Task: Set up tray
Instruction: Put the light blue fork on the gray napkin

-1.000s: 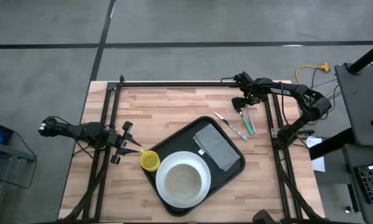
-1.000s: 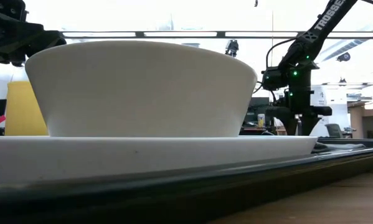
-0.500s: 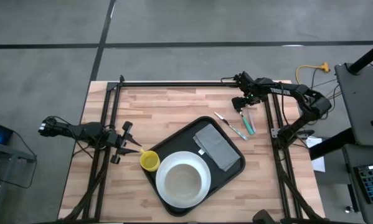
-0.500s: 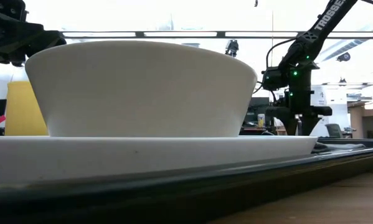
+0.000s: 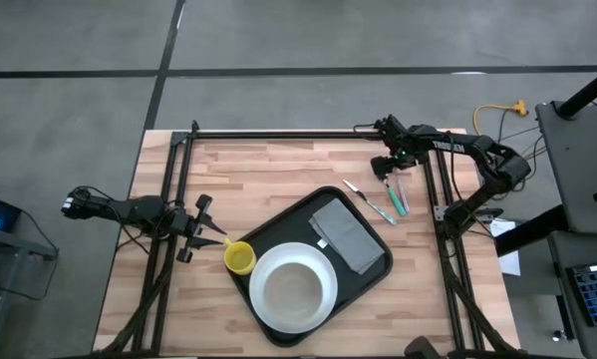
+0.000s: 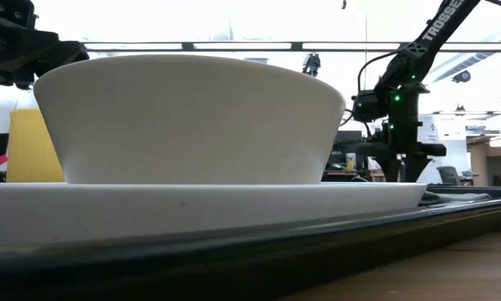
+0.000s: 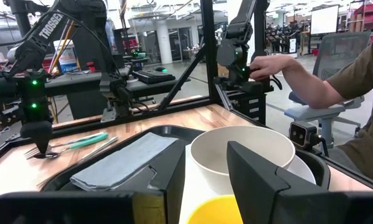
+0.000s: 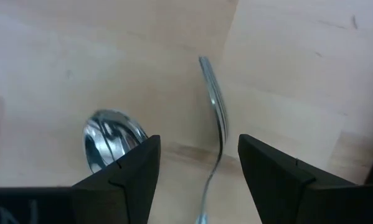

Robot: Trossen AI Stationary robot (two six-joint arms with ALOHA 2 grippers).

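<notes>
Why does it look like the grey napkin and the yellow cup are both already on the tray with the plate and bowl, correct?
Yes. The grey napkin lies on the tray beside the plate and bowl, and the yellow cup is on it too, at the tray's edge near the left gripper. The high view shows this.

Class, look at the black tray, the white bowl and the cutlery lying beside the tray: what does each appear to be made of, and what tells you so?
Large black rectangular tray: probably plastic, matte, with moulded rounded corners and hardly any glare.
Round white bowl: ceramic or melamine, smooth with a soft sheen; the look cannot decide.
Silver spoon and fork: polished metal, mirror-like reflections.
</notes>
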